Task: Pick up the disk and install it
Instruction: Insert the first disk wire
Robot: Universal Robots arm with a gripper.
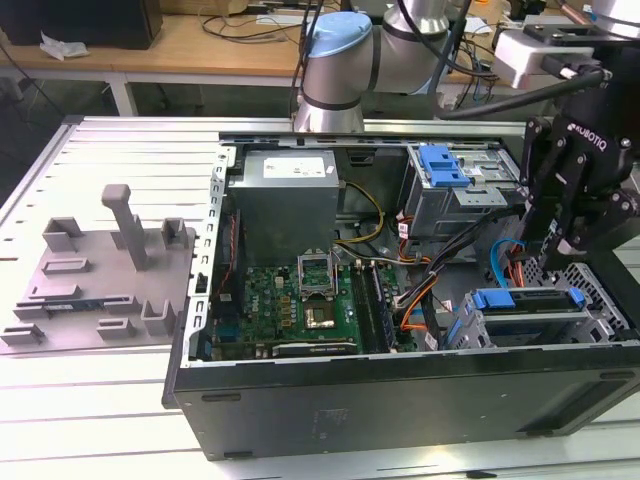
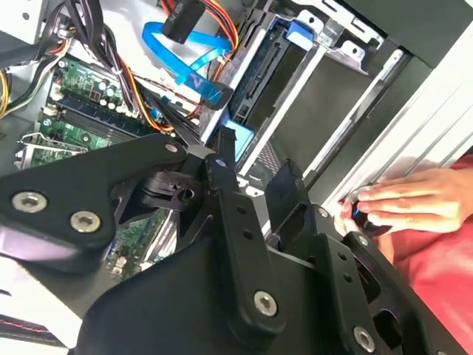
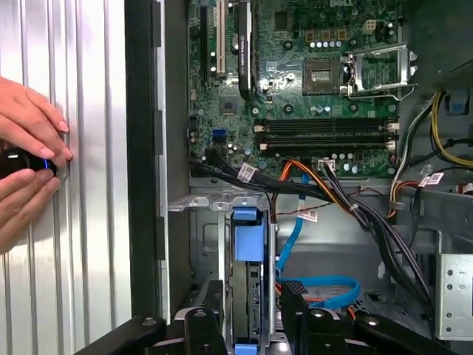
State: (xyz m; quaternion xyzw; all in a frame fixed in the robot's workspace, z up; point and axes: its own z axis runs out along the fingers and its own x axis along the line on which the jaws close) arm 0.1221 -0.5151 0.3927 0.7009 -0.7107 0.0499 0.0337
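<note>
Open tower case [image 1: 400,405] lies on its side on a slatted metal table [image 1: 90,420], motherboard [image 1: 300,300] facing up, grey power supply [image 1: 285,195] against the far wall. Black gripper [image 1: 548,265] hangs inside the case at the exterior view's right, over the near drive bay. The disk [image 1: 527,302] sits on edge in that bay, at the near corner of the case, its blue caddy uppermost with a tab at each end. In the first wrist view the fingers [image 3: 297,314] are spread, one on each side of the disk's narrow edge; whether the pads touch it I cannot tell. A flat blue cable [image 3: 325,290] loops just beside the bay, orange and black wires running on to the board. Farther back stands a silver drive cage [image 1: 470,200] with a blue latch piece [image 1: 443,165] on top. A grey moulded fixture [image 1: 100,270] lies on the table close beside the case, at the exterior view's left. Outside the case wall a person's hands [image 3: 29,159] rest on the slats, holding a small dark knob [image 3: 18,164]; a red sleeve [image 2: 443,288] shows in the second wrist view
</note>
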